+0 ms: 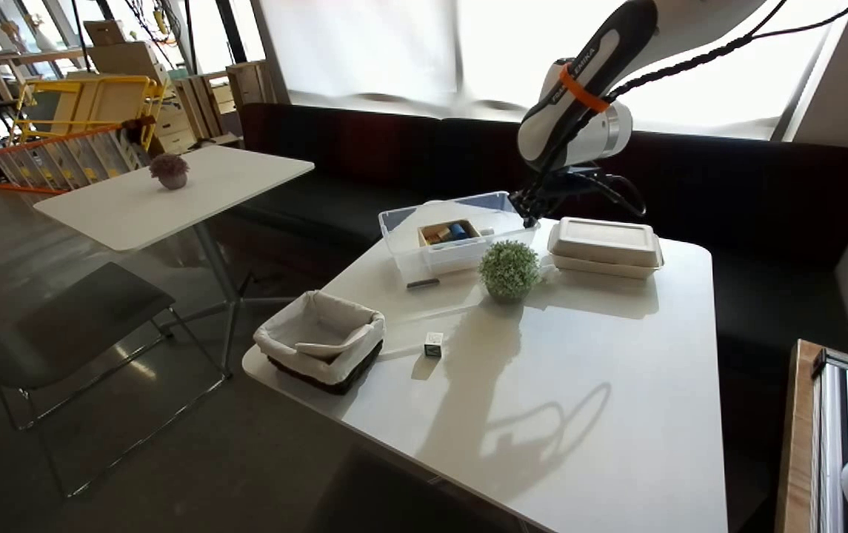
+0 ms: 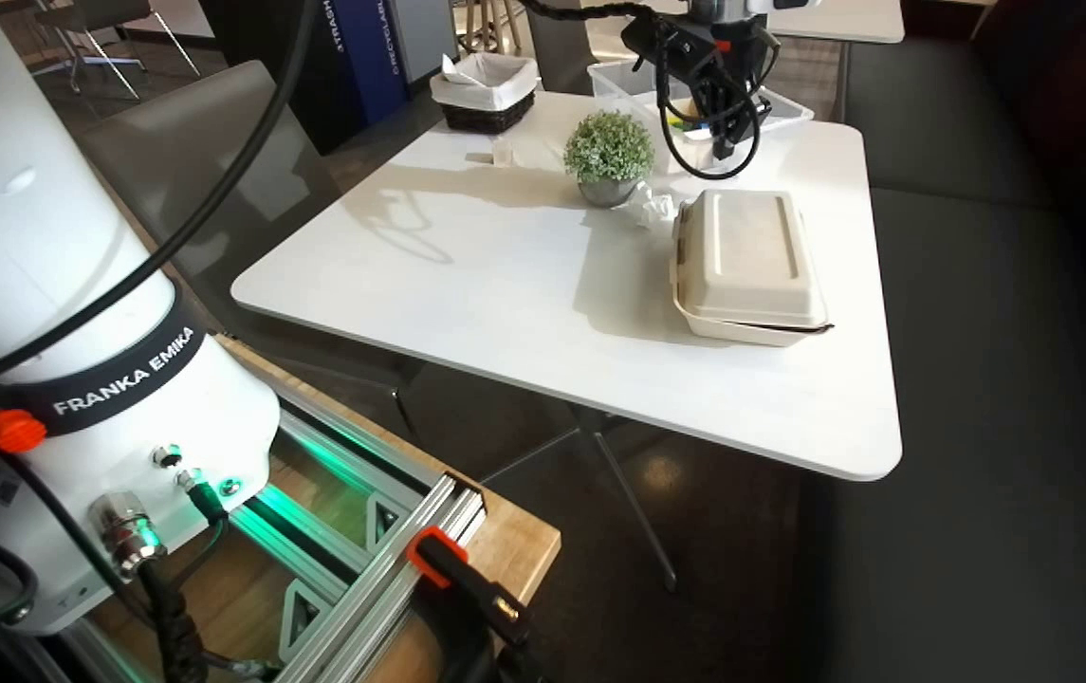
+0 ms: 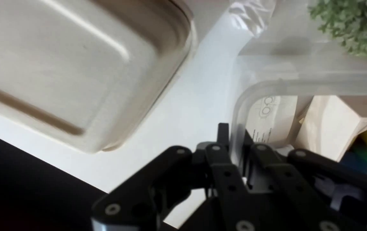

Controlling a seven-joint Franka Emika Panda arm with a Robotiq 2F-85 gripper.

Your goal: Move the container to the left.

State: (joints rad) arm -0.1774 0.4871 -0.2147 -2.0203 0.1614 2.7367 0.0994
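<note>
The container [image 1: 435, 260] is a wide translucent plastic tub at the far side of the white table. It also shows in an exterior view partly behind the arm [image 2: 620, 85], and in the wrist view at right [image 3: 298, 86]. Inside it is a small wooden box [image 3: 329, 128] with blue, yellow and green items. My gripper [image 1: 531, 215] is at the container's corner beside the lidded box. In the wrist view the gripper [image 3: 235, 134] has one finger outside the wall and one inside, closed on the rim. The gripper also shows in an exterior view [image 2: 727, 142].
A beige lidded box [image 1: 605, 244] stands close beside the container. A potted plant [image 1: 509, 270] and crumpled clear plastic [image 2: 652, 204] are close in front. A dark bar [image 1: 422, 283], a small cube [image 1: 433, 344] and a lined basket [image 1: 320, 333] are also on the table.
</note>
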